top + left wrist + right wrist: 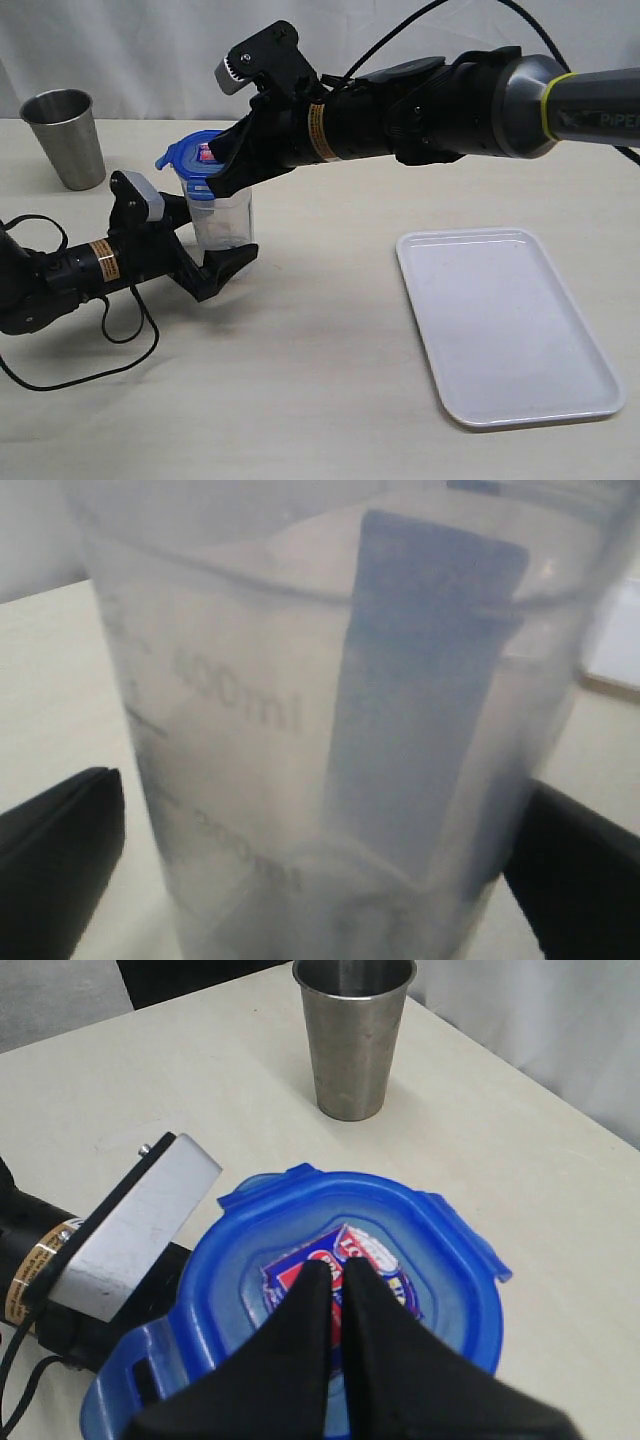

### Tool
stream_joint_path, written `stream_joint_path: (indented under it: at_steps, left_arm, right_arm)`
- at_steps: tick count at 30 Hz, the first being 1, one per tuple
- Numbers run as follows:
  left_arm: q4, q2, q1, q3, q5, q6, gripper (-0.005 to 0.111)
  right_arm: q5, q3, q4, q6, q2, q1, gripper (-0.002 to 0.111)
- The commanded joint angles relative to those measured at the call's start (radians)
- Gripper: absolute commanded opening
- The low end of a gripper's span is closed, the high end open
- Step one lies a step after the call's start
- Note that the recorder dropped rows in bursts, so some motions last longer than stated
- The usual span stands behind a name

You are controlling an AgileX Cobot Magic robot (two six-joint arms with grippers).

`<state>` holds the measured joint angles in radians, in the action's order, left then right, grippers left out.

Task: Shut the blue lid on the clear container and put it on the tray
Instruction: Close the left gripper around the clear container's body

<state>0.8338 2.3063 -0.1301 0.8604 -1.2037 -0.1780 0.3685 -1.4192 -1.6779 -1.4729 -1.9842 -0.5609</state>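
Note:
The clear container (228, 218) stands upright on the table with the blue lid (193, 150) sitting on its mouth. In the right wrist view the lid (455, 1295) has flaps sticking outward. My right gripper (214, 160) (335, 1266) is shut, its tips resting on the lid's red-blue sticker. My left gripper (215, 242) (320, 780) is open low around the container (250, 720), one finger (60, 850) on each side, a gap showing at one side. The white tray (505, 330) lies to the right.
A steel cup (65, 135) (352, 1035) stands at the back left, behind the container. The left arm's cable loops over the table at the front left (120, 335). The right arm stretches across from the upper right, above the table between container and tray.

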Motion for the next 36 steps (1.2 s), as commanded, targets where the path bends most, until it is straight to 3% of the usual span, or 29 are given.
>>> stream_joint_path:
  at_steps: [1, 36]
  left_arm:
    - [-0.008, 0.001, -0.008, 0.004, -0.017, -0.012, 0.105]
    - [-0.009, -0.044, -0.010, 0.004, -0.017, -0.010, 0.105]
  right_arm:
    - [-0.007, 0.001, -0.014, 0.001, 0.002, 0.000, 0.004]
    - [-0.007, 0.001, -0.014, -0.006, 0.002, 0.000, 0.004]
